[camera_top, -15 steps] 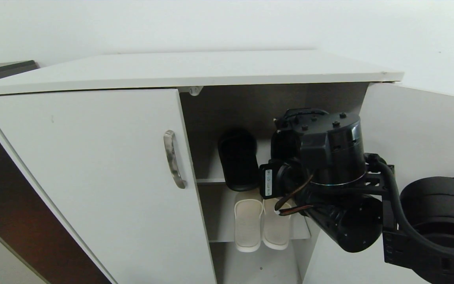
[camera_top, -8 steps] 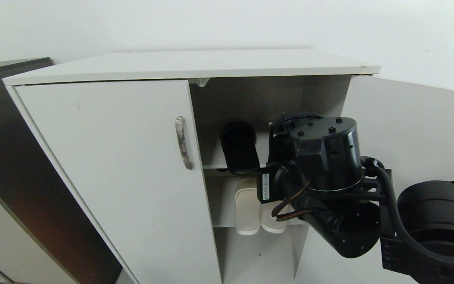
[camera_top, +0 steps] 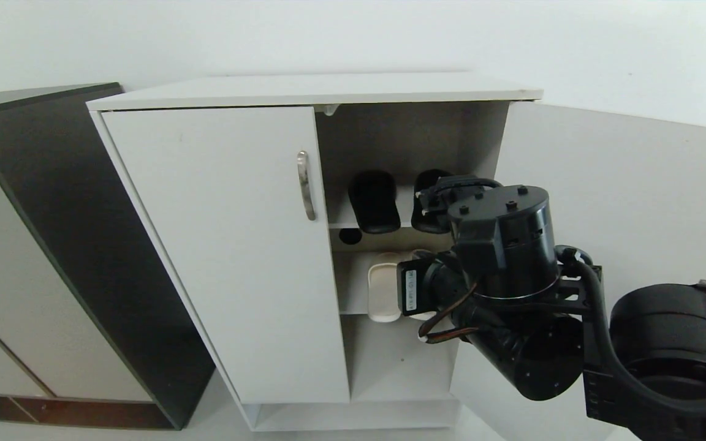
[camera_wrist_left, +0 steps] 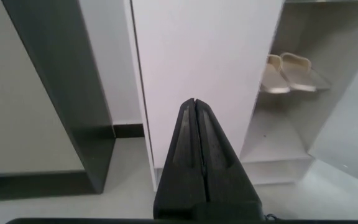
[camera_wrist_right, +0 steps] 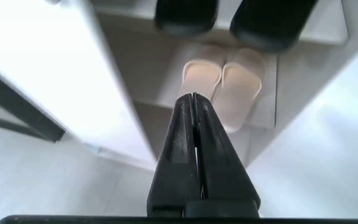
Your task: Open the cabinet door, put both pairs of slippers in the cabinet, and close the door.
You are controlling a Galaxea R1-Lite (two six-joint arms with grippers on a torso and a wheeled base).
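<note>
Looks like a home entryway, possibly a mock-up of one: low white laminate shoe cabinet against a bare white wall, black slippers and cream slippers on its shelves, dark grey panel-sided unit alongside.

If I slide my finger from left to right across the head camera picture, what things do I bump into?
Dark side unit → closed white door → silver handle → black slippers → open door.

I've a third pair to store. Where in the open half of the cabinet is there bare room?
Bare: the bottom compartment, under the middle shelf. Crowded: that shelf, holding the white slippers, and the one above, holding the black slippers.
</note>
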